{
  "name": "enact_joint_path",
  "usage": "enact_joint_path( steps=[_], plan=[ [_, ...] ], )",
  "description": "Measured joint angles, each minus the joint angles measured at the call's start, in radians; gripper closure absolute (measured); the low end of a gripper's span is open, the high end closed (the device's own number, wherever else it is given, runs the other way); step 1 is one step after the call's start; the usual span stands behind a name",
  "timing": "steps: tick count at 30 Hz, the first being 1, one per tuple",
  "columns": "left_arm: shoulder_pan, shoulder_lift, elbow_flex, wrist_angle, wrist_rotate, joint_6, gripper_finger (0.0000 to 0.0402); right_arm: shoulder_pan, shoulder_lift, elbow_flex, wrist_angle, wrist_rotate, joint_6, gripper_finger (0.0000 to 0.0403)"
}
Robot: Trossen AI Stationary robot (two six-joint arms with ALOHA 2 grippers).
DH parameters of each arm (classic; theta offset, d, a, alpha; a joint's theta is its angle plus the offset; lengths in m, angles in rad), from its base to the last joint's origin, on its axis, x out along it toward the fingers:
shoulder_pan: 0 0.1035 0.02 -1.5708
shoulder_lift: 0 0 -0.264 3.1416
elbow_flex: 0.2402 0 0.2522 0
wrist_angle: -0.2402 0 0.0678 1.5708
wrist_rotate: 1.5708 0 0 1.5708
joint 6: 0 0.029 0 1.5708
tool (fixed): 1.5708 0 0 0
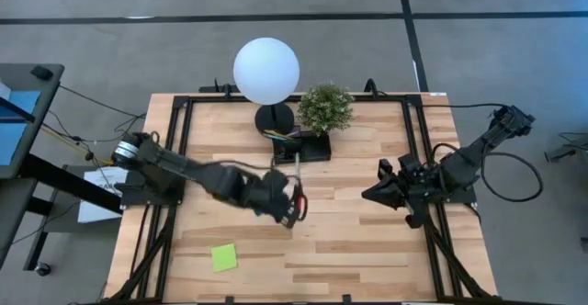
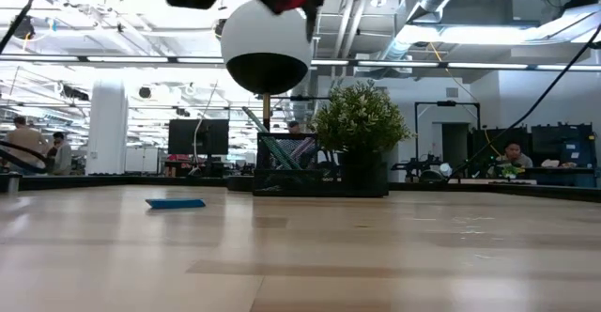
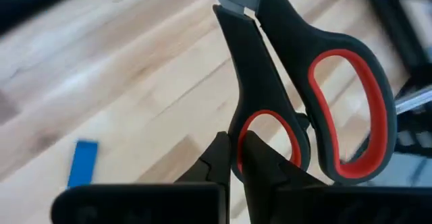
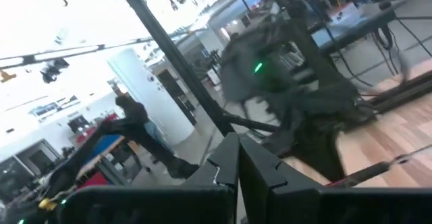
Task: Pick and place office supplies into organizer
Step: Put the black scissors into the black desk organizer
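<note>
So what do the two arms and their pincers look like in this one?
Both arms are dark and jointed. The left arm has a silvery round cap near its base, and the right arm trails a looping black cable. Each pincer has two black, angular, tapering fingers.

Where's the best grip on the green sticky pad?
Across two opposite edges of the sticky pad, coming straight down: it lies flat, slightly rotated, alone on the table. Left gripper holds the scissors; right gripper waits at the right.
</note>
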Motion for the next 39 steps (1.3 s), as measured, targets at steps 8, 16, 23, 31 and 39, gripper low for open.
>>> enact_joint_path(
  steps=[8, 16, 23, 31, 39],
  plan=[
    [0.283, -0.109, 0.001, 0.184, 0.436, 0.159, 0.0399, 0.04, 0.0, 0.0, 0.026, -0.001, 0.0, 0.0402],
    [0.512, -0.109, -0.035, 0.12, 0.695, 0.207, 0.0399, 0.103, 0.0, 0.0, 0.025, 0.001, 0.0, 0.0402],
    [0.593, -0.107, -0.127, 0.077, 0.8, 0.158, 0.0399, 0.142, 0.0, 0.0, 0.026, 0.002, -0.007, 0.0402],
    [0.643, -0.107, -0.163, 0.088, 0.856, 0.141, 0.0399, 0.139, 0.0, 0.0, 0.026, 0.003, -0.026, 0.0402],
    [0.674, -0.107, -0.196, 0.087, 0.883, 0.069, 0.0399, 0.139, 0.0, 0.0, 0.026, 0.003, -0.034, 0.0402]
  ],
)
